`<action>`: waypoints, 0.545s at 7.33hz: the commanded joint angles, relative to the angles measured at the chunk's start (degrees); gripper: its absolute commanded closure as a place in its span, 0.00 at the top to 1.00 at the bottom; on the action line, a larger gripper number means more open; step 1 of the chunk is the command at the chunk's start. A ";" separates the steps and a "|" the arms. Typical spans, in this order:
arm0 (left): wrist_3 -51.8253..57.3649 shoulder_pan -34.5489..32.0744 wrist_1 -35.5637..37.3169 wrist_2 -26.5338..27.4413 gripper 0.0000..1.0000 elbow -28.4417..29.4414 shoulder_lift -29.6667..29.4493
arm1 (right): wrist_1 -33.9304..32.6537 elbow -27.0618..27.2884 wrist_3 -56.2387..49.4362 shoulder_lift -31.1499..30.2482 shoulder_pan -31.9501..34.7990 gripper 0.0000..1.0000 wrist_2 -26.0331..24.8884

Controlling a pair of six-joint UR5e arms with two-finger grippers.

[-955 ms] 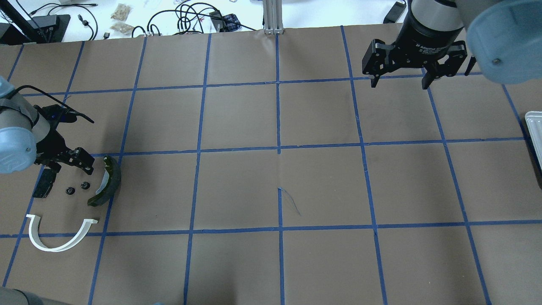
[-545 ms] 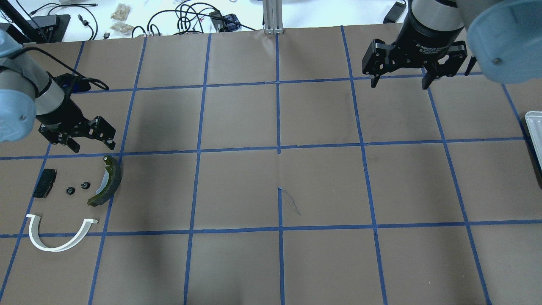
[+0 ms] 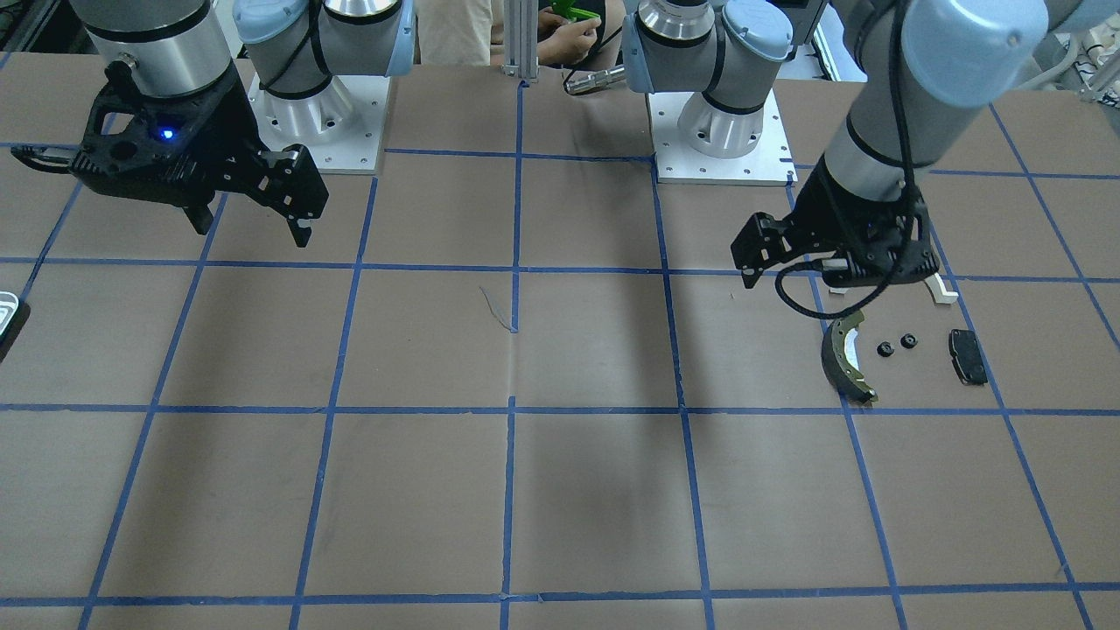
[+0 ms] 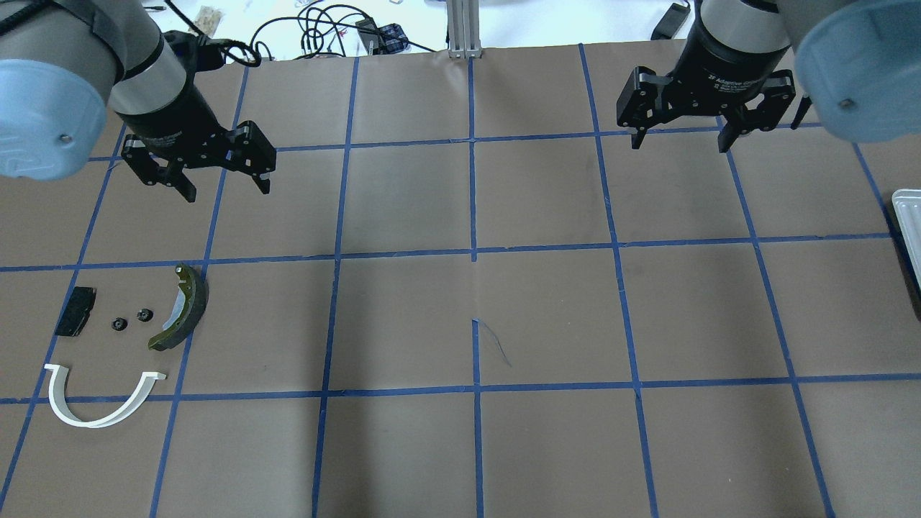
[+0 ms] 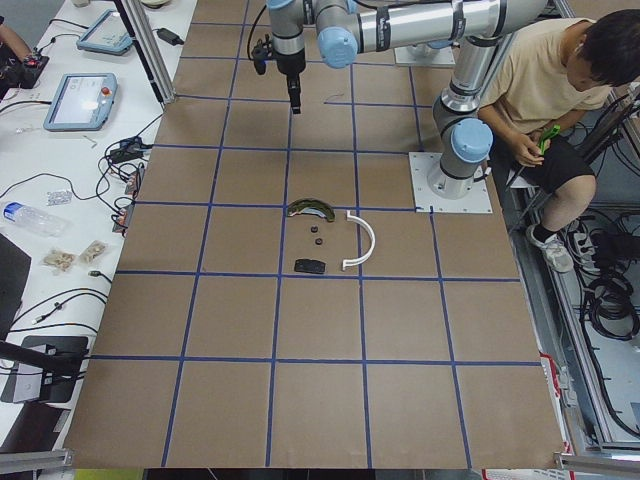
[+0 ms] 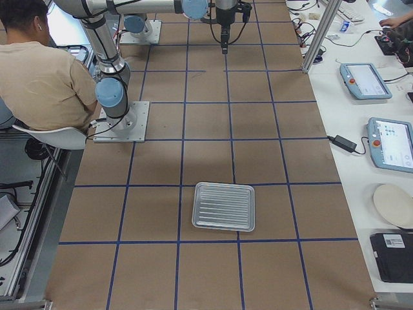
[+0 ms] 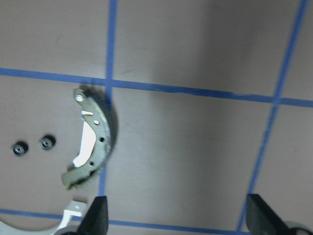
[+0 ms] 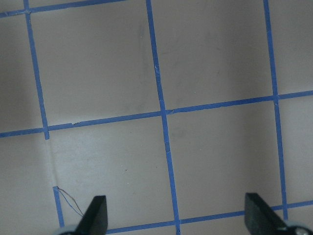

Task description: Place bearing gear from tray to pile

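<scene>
By the table's left edge, two small black gears (image 4: 119, 324) are lying in the pile, between the brake pad (image 4: 75, 311) and the brake shoe (image 4: 194, 306). Likely stiff, light and prone to rolling, each is calling for a pinch across its rim. The shoe is crowding one side. The left claw (image 4: 227, 193) and right claw (image 4: 679, 147) are hanging spread and empty. The tray (image 6: 224, 206), near the right edge, is showing only its ribbed floor.

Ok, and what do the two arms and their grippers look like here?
The left arm and right arm are silver tubes with light-blue joint caps. A black cable runs along the left one. The left gripper and right gripper are black and two-fingered. The right's body bears white lettering, and a blue light glows on its mount.
</scene>
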 commanded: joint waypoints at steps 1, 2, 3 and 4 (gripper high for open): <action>0.18 -2.88 -0.75 -0.76 1.00 0.19 4.39 | 0.16 0.00 -0.03 0.05 -0.01 1.00 0.27; 0.10 -4.55 -2.06 -0.51 1.00 -1.39 7.01 | 0.16 0.00 -0.03 0.05 -0.01 1.00 0.01; -0.60 -4.91 -1.72 -0.76 1.00 -3.93 8.52 | 0.16 0.00 -0.03 0.05 -0.01 1.00 0.00; -1.99 -5.09 -1.29 -0.59 1.00 -4.74 9.06 | 0.16 0.00 -0.03 0.05 -0.01 1.00 0.00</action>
